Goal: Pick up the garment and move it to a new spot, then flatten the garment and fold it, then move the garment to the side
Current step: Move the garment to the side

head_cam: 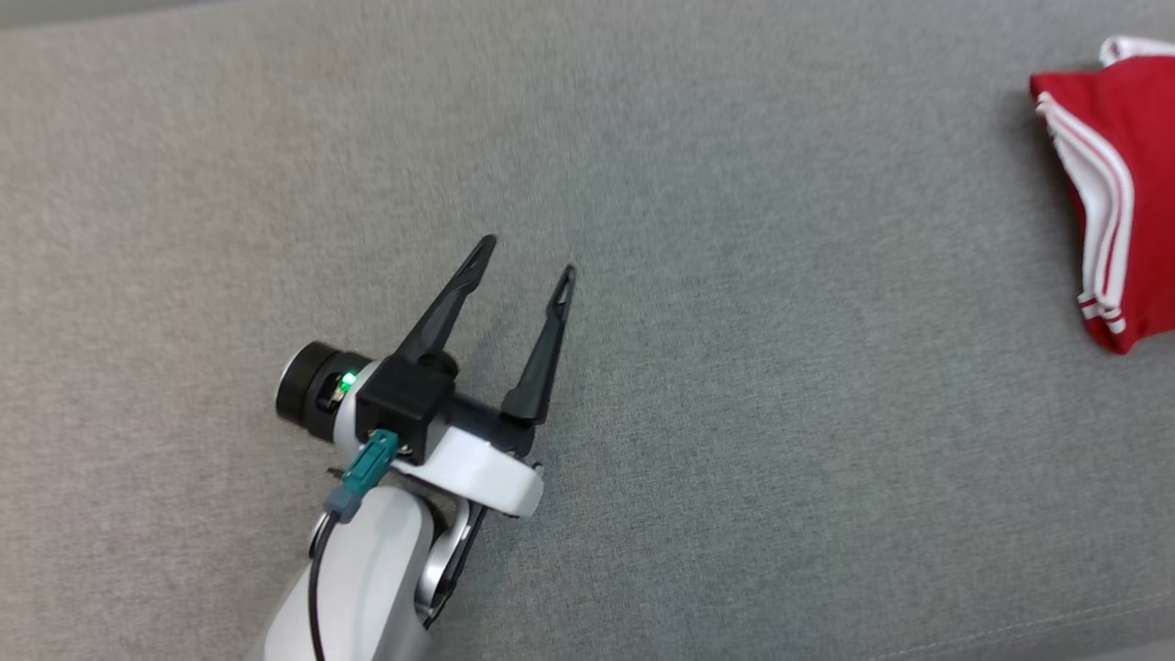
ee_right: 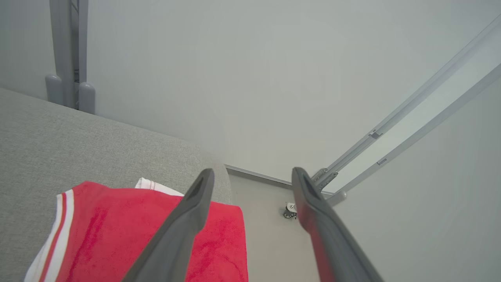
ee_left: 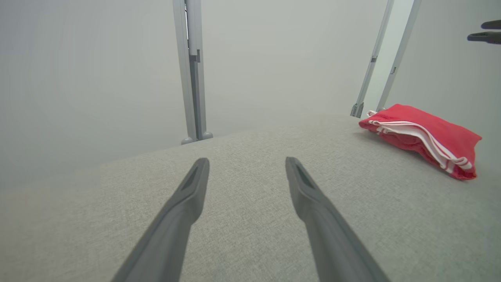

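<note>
Head view: the garment (head_cam: 1134, 119) lies folded on the grey surface (head_cam: 734, 413), red with white striped trim. The left hand (head_cam: 528, 255) hovers well apart from the garment, its fingers spread wide and holding nothing.

Left wrist view: the left hand (ee_left: 247, 160) points across bare surface (ee_left: 242, 235), fingers wide apart and empty. The garment (ee_left: 430, 133) sits off to one side of it, near the surface's edge. Above the garment are two dark tips, probably the right hand (ee_left: 478, 31).

Right wrist view: the right hand (ee_right: 252, 171) is fully spread and grips nothing. One finger crosses in front of the garment (ee_right: 117, 227); it does not touch the cloth. Beside the garment the surface (ee_right: 78, 145) ends, with the floor (ee_right: 266, 243) beyond.
</note>
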Controlling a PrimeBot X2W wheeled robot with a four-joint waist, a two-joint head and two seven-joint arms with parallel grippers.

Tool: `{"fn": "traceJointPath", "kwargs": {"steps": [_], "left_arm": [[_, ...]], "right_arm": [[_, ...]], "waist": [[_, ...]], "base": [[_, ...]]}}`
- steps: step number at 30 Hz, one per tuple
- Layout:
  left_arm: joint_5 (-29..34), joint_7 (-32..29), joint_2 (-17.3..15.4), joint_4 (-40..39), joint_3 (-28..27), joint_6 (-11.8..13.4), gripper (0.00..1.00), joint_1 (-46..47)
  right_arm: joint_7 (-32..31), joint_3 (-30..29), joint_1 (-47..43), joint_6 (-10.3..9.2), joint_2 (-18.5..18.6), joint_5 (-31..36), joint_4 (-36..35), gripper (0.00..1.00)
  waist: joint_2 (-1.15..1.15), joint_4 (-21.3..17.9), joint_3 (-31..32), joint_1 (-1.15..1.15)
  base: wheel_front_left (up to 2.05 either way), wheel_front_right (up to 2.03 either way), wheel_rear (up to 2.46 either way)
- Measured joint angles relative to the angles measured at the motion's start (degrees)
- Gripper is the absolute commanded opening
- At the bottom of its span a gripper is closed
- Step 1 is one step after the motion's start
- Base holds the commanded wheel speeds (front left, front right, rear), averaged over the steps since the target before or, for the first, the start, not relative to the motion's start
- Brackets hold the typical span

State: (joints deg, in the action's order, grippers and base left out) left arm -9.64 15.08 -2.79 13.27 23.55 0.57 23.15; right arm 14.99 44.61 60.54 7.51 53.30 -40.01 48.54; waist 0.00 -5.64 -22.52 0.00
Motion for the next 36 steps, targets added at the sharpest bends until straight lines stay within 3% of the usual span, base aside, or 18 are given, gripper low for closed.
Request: {"fn": "traceJointPath", "kwargs": {"steps": [8,15,19,26,33,36], "left_arm": [[0.15,0.0,-0.02,-2.16,-5.52,-0.09,1.0,-6.36],[-0.48,0.0,0.01,-3.89,-8.96,-0.02,1.0,-11.35],[-1.29,0.01,-0.05,-4.9,-11.05,0.53,1.0,-14.15],[-1.52,0.0,-0.04,-4.95,-13.82,0.62,1.0,-18.09],[-2.18,0.0,-0.02,-5.24,-16.13,1.54,1.0,-21.11],[-2.25,0.0,-0.03,-5.02,-16.59,1.87,1.0,-22.09]], "right_arm": [[0.0,-3.37,-5.74,0.0,-3.21,1.02,-8.37,1.0],[0.0,-13.45,-15.51,-0.01,-8.11,5.14,-17.91,1.0],[0.0,-22.14,-23.97,0.0,-13.45,9.05,-24.47,1.0],[0.0,-34.76,-39.16,-0.01,-25.95,16.28,-34.54,1.0],[0.0,-39.24,-48.91,-0.01,-36.71,22.52,-40.57,1.0],[0.0,-39.4,-51.57,-0.01,-39.69,25.52,-42.12,1.0]], "waist": [[0.0,0.31,7.51,0.0],[0.0,1.21,12.27,0.0],[0.0,2.0,14.47,0.0],[0.0,3.43,17.99,0.0],[0.0,4.04,20.57,0.0],[0.0,4.2,20.97,0.0]], "base": [[0.0,0.0,0.0],[0.0,0.0,0.0],[0.0,0.0,0.0],[0.0,0.0,0.0],[0.0,0.0,0.0],[0.0,0.0,0.0]]}}
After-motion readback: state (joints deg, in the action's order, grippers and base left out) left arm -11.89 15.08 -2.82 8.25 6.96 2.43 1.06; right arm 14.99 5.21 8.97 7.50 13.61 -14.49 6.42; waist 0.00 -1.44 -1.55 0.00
